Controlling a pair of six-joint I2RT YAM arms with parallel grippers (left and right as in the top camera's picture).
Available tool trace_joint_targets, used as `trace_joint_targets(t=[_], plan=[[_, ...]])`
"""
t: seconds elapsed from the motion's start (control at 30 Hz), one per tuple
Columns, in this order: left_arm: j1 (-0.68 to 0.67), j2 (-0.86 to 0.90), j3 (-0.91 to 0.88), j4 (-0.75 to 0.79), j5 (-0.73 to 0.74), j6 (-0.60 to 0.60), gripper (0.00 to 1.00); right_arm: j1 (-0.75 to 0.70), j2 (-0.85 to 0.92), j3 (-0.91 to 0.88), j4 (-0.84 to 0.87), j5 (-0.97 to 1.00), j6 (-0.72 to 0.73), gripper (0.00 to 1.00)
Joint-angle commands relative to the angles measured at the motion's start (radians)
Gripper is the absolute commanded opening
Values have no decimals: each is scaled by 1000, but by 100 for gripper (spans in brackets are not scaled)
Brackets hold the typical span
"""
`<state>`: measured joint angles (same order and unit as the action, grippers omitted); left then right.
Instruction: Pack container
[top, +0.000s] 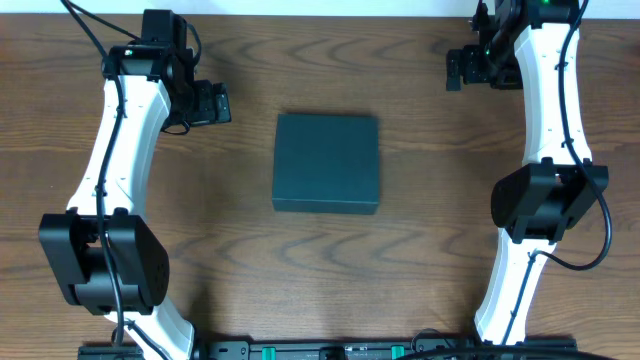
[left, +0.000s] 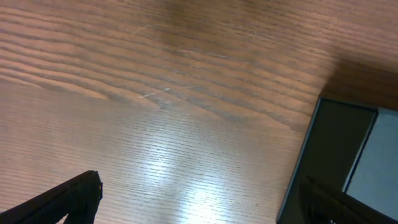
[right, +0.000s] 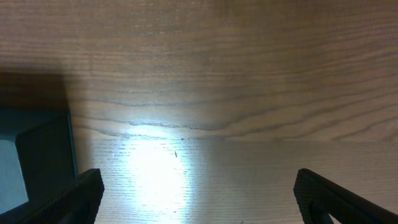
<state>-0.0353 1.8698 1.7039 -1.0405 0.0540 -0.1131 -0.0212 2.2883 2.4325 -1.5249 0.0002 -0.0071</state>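
The dark teal-green container (top: 327, 163) lies in the middle of the wooden table with its lid shut. It also shows at the right edge of the left wrist view (left: 348, 158) and at the left edge of the right wrist view (right: 34, 155). My left gripper (top: 218, 104) is open and empty, hovering left of the container near the far side. Its fingers frame bare wood in the left wrist view (left: 199, 202). My right gripper (top: 455, 70) is open and empty at the far right, well away from the container. Its fingers frame bare wood in the right wrist view (right: 198, 193).
The wooden table (top: 420, 270) shows no other loose object. The two arm bases stand at the near left (top: 105, 260) and near right (top: 540, 205). A black rail (top: 330, 350) runs along the front edge.
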Motion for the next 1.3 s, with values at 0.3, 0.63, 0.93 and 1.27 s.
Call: trace_joint_targets(t=[0.3,0.63,0.93,1.27], plan=[[2,-14,-4,-2,-21,41,98,3,-11,13,-1,9,14,99],[2,-14,-4,-2,-21,41,99,1,-11,13,-1,11,14,99],[2,-14,-4,-2,-21,41,98,3,-198,13,-1,11,14,99],[2,-14,-4,-2,-21,41,99,3,-571,13,-2,11,14,99]])
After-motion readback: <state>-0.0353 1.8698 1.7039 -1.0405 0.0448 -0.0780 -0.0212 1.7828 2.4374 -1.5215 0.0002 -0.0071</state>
